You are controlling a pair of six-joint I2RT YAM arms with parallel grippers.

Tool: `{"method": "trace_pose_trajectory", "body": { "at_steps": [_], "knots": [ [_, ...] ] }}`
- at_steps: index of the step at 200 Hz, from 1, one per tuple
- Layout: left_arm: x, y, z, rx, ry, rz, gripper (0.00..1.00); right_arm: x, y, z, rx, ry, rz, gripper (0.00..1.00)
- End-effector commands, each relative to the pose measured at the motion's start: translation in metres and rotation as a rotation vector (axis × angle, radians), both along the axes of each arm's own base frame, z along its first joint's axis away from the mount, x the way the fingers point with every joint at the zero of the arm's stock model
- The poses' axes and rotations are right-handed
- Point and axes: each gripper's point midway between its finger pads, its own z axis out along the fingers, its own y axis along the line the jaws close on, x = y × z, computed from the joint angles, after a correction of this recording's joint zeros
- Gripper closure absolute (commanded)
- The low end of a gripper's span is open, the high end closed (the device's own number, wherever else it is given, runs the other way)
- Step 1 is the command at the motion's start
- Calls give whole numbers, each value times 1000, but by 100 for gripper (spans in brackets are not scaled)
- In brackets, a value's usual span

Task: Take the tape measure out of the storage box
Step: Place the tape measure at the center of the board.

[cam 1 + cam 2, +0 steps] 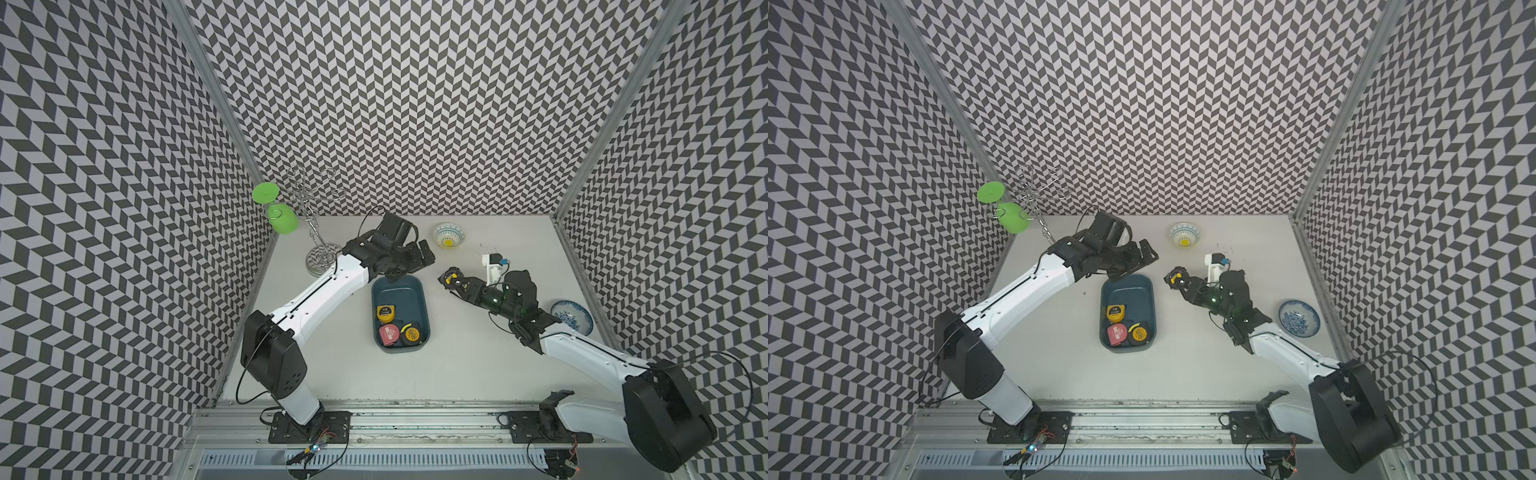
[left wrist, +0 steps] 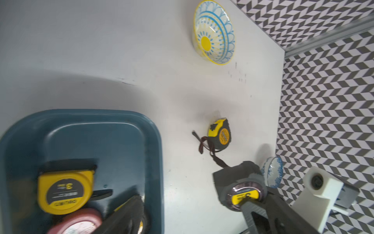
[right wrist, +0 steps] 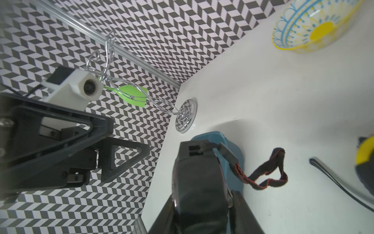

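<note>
Dark teal-blue storage box (image 1: 399,291). Inside, a yellow-and-black tape measure (image 1: 385,313), a pink tape measure (image 1: 389,335) with pale label, a black tape measure (image 1: 411,335) with round orange-yellow label. On the pale grey-white surface (image 1: 457,374), a yellow-and-grey tape measure (image 2: 220,134); nearby a dark tape measure (image 2: 244,195) with yellow label and black, red-edged strap (image 3: 269,172). White bowl (image 1: 448,235) with blue arcs and yellow centre; blue-and-white bowl (image 1: 572,317). Bright green goblet (image 1: 282,222), chrome rack (image 1: 320,262), black-and-white chevron walls (image 1: 415,104).
</note>
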Motion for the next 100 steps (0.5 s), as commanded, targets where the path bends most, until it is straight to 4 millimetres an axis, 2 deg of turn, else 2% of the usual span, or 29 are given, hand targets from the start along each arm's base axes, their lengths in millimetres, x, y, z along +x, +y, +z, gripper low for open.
{"method": "trace_pose_trajectory", "body": {
  "at_steps": [1, 40, 100],
  "knots": [
    [-7, 22, -5, 74, -31, -2, 0, -10, -13, -6, 20, 8, 20, 87],
    [-17, 32, -18, 88, -18, 0, 0, -23, -36, -47, 1, 116, 10, 88],
    [-18, 29, -26, 85, -4, -6, 0, -44, -59, -104, -42, 282, -24, 89]
  ]
}}
